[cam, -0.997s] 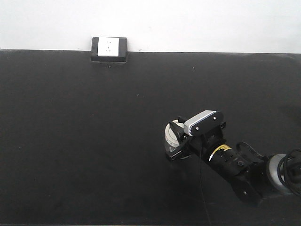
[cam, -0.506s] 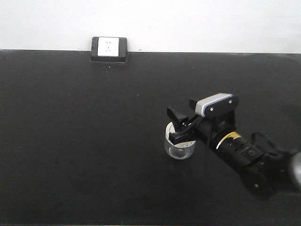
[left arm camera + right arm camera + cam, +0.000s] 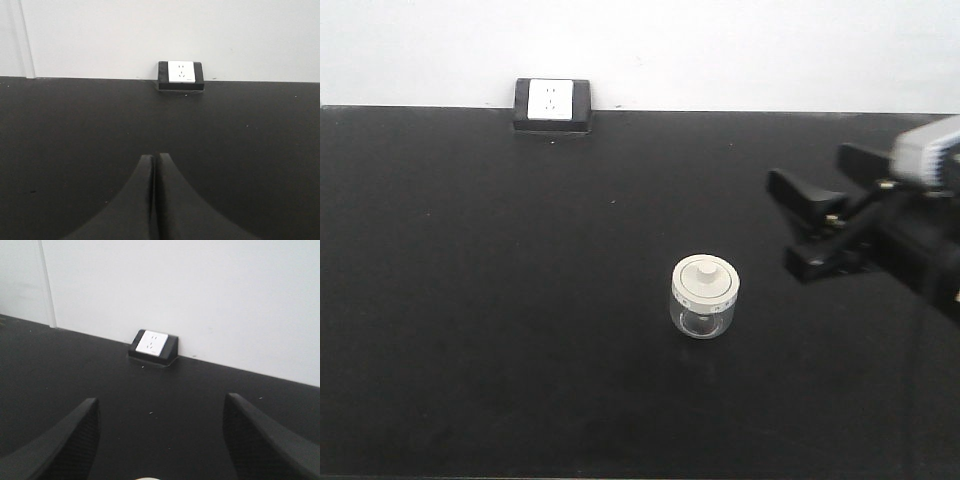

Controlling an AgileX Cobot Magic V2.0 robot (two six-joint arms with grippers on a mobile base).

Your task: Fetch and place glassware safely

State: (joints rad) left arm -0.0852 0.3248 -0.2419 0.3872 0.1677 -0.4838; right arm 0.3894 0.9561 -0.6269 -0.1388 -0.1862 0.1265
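1. Table [image 3: 470, 330]: big black matte top, runs to a white wall [image 3: 720, 50] at the back; bare dark surface on every side of the jar, so nothing stands near enough to knock.
2. Right gripper [image 3: 810, 225]: up off the table, right of the jar and apart from it; jaws spread wide, nothing between them; the right wrist view shows both fingers [image 3: 60, 440] far apart with a sliver of pale lid at the bottom edge.
3. Left gripper [image 3: 156, 200]: jaws pressed together, holding nothing; only visible in its own wrist view, pointing at the back wall; idle as far as I can tell.
4. Socket box [image 3: 552, 105]: black housing, white faceplate, at the table's back edge against the wall; well apart from the jar.
5. Jar [image 3: 705, 298]: upright on the table right of centre, free of both grippers; clear glass body, off-white lid [image 3: 705, 281] seated flat, knob on top.
6. Step in hand, my read: jar looks placed, right arm clearing off; to do it well, keep jaws wide, pull up and away, no sweep low across the lid; confirm jar sits flat and lid stays square.
7. Writing: no brand or label readable; small marks ring the lid rim, too small to read; faceplate shows slots only, no text.
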